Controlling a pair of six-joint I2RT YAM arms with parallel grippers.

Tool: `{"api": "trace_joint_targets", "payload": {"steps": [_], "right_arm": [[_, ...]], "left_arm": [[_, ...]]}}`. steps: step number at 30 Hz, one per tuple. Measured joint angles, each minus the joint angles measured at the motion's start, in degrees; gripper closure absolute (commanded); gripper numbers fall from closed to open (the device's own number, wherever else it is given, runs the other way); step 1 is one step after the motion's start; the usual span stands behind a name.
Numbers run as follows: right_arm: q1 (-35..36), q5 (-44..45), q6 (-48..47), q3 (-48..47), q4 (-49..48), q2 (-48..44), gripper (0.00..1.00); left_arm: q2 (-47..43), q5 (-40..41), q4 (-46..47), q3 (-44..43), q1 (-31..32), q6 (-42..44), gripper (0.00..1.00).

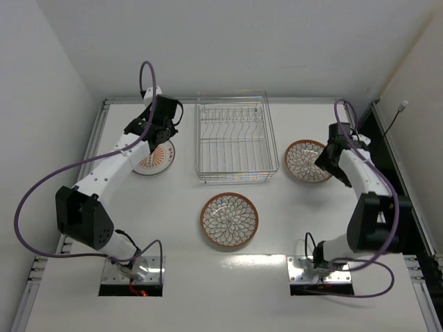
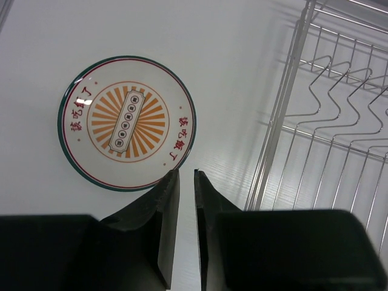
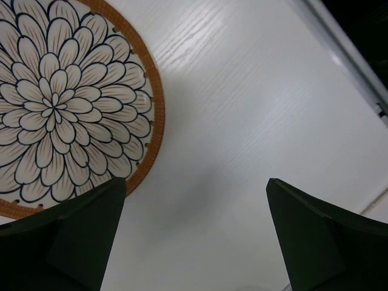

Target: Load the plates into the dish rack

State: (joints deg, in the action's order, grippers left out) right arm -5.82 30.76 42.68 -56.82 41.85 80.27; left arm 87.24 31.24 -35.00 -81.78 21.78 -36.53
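Observation:
The white plate with orange radial stripes (image 1: 152, 160) lies flat on the table left of the dish rack (image 1: 232, 142). My left gripper (image 1: 160, 136) hovers above its right edge. In the left wrist view the plate (image 2: 127, 123) is just beyond my left gripper (image 2: 187, 174), whose jaws are almost together with nothing between them. One petal-pattern plate (image 1: 229, 220) lies in front of the rack. The other (image 1: 306, 161) lies to its right. My right gripper (image 1: 329, 158) is over that plate's right rim (image 3: 66, 103), open wide (image 3: 197, 182) and empty.
The silver wire rack (image 2: 327, 121) holds no plates and its upright dividers show. A raised rail (image 1: 377, 131) runs along the table's right edge, with a dark gap beyond. White walls close the left and back sides.

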Motion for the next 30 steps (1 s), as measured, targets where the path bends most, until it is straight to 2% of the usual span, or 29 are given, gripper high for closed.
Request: {"api": "trace_joint_targets", "payload": {"steps": [5,10,17,20,25,30], "right_arm": [[-7.56,-11.06,-0.98,-1.42,-3.72,8.61,0.00],[-15.72,-21.77,-2.82,4.44,-10.73,7.54,0.00],[-21.81,-35.95,-4.31,8.72,-19.41,9.66,0.00],[-23.82,-43.76,-3.10,11.67,-25.20,12.15,0.07],[-24.76,-53.46,1.16,12.33,-32.83,15.61,0.09],[-23.12,-56.48,4.35,10.80,-35.85,18.69,0.25]], "left_arm": [[0.00,-0.22,0.02,0.00,0.00,0.00,0.84],[0.02,-0.39,0.37,0.00,0.00,0.04,0.84],[0.02,-0.46,0.85,0.00,0.00,0.04,0.84],[0.02,-0.50,0.85,0.00,0.00,0.04,0.84],[0.02,-0.59,0.87,0.00,0.00,0.15,0.84],[0.02,-1.07,0.87,0.00,0.00,0.26,0.83]]}}
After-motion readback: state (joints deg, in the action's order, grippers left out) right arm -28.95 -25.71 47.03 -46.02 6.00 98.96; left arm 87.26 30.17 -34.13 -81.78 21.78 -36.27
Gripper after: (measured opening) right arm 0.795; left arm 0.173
